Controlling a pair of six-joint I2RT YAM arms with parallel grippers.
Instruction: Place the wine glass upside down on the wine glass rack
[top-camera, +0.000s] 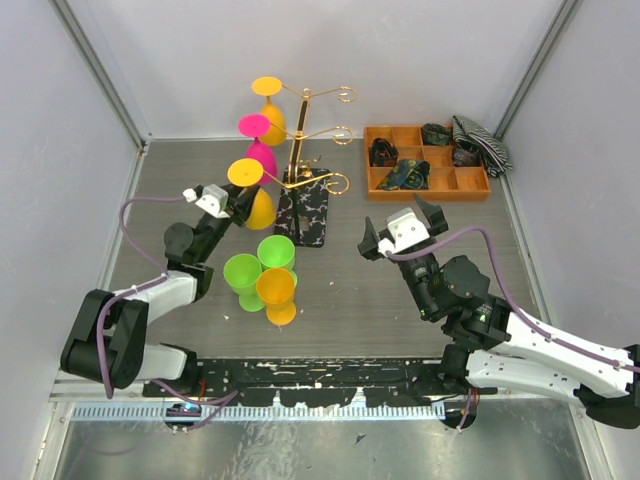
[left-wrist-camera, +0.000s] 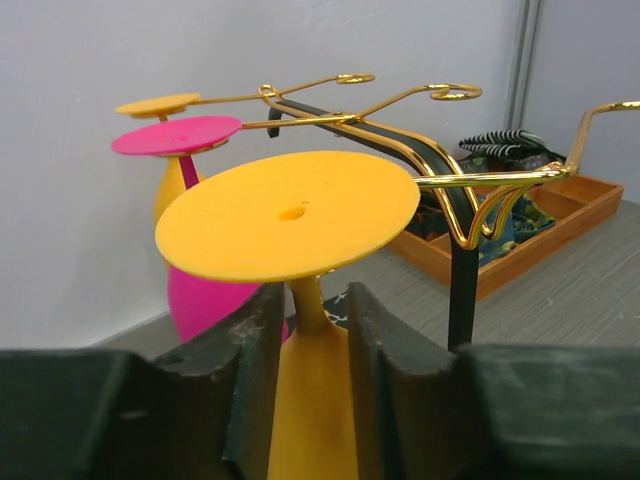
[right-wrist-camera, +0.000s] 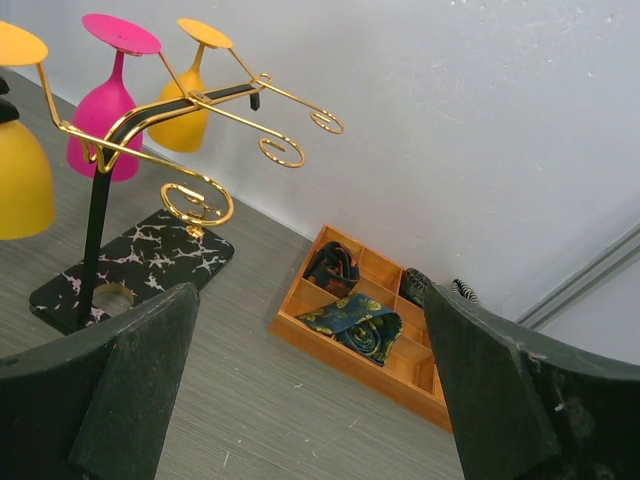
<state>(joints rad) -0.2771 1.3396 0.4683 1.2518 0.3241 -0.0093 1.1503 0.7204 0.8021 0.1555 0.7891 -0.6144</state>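
My left gripper (top-camera: 238, 200) is opening around an orange wine glass (top-camera: 259, 208), upside down with its round foot (left-wrist-camera: 290, 215) on top. My fingers (left-wrist-camera: 250, 350) stand loosely either side of the stem, just above the bowl. The foot is level with the lowest left arm of the gold wine glass rack (top-camera: 296, 150), at that arm's tip (left-wrist-camera: 480, 180). The rack stands on a black speckled base (top-camera: 305, 215) and also shows in the right wrist view (right-wrist-camera: 95, 200). My right gripper (top-camera: 397, 220) is open and empty over the table, right of the rack (right-wrist-camera: 310, 300).
A pink glass (top-camera: 262, 152) and an orange glass (top-camera: 271, 112) hang upside down on the rack's left arms. Two green glasses (top-camera: 243, 275) and an orange one (top-camera: 277, 290) stand close together in front of the rack. An orange compartment tray (top-camera: 428, 193) with rolled ties sits back right.
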